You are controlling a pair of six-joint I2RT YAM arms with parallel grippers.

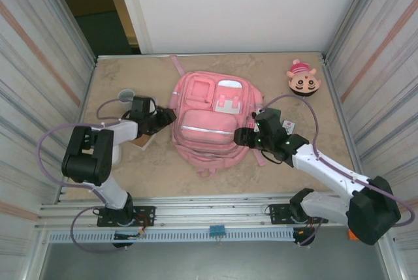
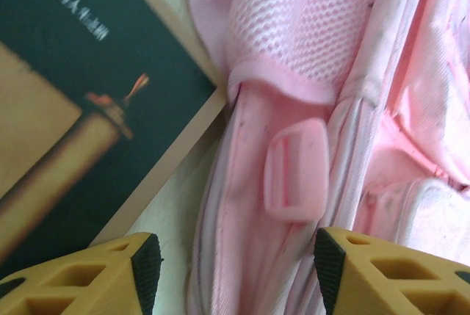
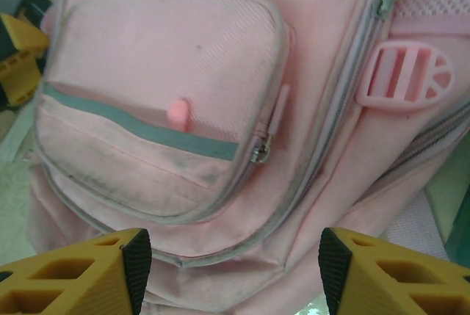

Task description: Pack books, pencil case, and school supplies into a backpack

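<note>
Left wrist showed the left gripper [image 2: 233, 271] spread empty over the backpack [image 2: 308, 51] beside the book [image 2: 81, 109]; the right gripper [image 3: 231, 271] gaped too; closing might pinch the buckle [image 2: 295, 172] instead

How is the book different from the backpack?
The backpack is pink; the book has a dark cover with a tan border. The backpack is puffy with zipped pockets; the book is flat and thin. The backpack is much bigger than the book. Both lie on the table.
</note>
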